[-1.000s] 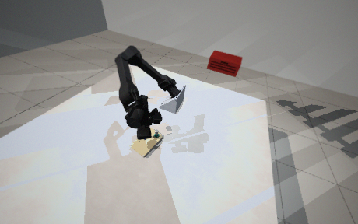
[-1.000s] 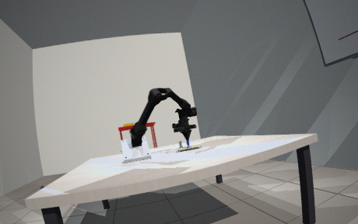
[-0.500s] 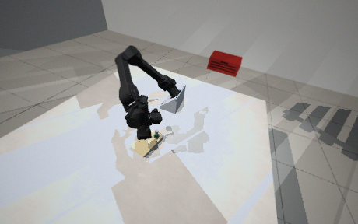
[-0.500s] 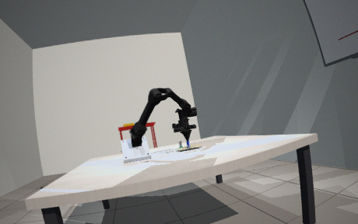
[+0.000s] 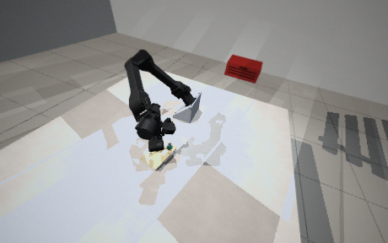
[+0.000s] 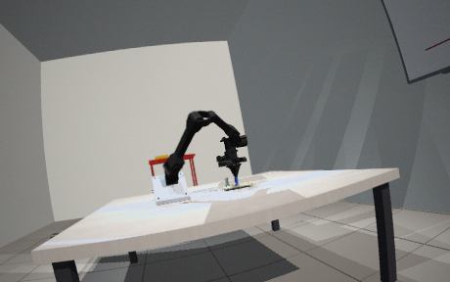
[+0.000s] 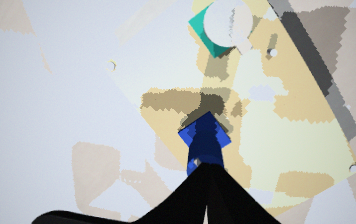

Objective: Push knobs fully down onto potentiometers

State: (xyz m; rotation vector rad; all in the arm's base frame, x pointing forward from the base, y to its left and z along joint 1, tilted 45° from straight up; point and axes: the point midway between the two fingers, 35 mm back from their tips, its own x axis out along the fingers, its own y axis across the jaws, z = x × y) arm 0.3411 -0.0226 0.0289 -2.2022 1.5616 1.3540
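The pale yellow circuit board (image 5: pixel 157 161) (image 6: pixel 247 185) (image 7: pixel 310 105) stands on the table. A blue potentiometer (image 7: pixel 224 140) carries an upright blue knob (image 6: pixel 237 181) (image 7: pixel 204 146). My gripper (image 6: pixel 236 174) (image 7: pixel 209 171) is shut, its joined black tips directly over the blue knob's top, touching or nearly touching it; they hide part of that top. A teal potentiometer (image 5: pixel 169 148) (image 7: pixel 196 22) with a round pale grey knob (image 7: pixel 227 22) sits at the top of the wrist view, apart from the gripper. The seating gap under either knob cannot be made out.
The arm's base stands on a white angled bracket (image 5: pixel 184 114) (image 6: pixel 166 197) on the table (image 6: pixel 196 226). A red cabinet (image 5: pixel 243 69) stands beyond the table. Patchy light and shadow fall over the board and the table top.
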